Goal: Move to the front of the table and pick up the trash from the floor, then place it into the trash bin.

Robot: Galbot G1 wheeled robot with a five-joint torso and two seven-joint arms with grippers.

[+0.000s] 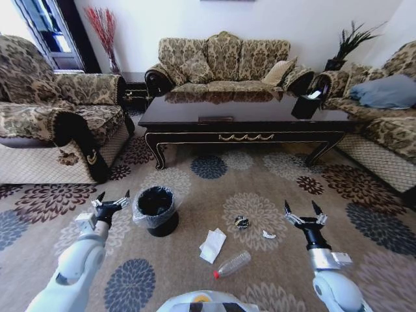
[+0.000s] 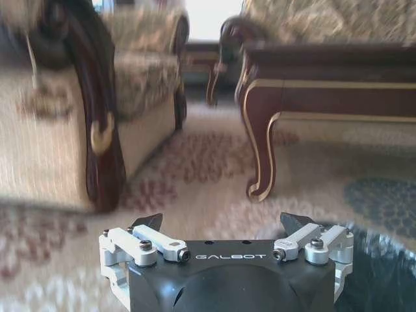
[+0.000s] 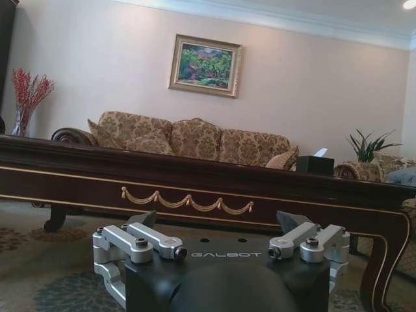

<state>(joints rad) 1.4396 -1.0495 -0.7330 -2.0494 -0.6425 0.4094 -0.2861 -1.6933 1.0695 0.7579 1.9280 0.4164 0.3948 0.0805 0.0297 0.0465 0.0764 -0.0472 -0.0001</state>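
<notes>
The dark brown table (image 1: 195, 123) stands ahead across the patterned floor (image 1: 214, 188). On the carpet between my arms lies the trash: a clear bottle with a red cap (image 1: 233, 264), crumpled white paper (image 1: 212, 245), a dark wrapper (image 1: 242, 222) and a tiny white scrap (image 1: 268, 234). The black trash bin (image 1: 156, 209) with its grey liner stands at the left. My left gripper (image 1: 113, 199) hovers open just left of the bin; its rim (image 2: 380, 273) is beside the left gripper (image 2: 221, 224). My right gripper (image 1: 301, 209) is open, right of the scrap, and faces the table (image 3: 195, 179).
An armchair (image 1: 58, 123) flanks the left, a sofa (image 1: 224, 62) stands behind the table, and another sofa (image 1: 383, 123) lines the right. A small black tissue box (image 1: 305, 104) sits on the tabletop. Open carpet lies between the table and the litter.
</notes>
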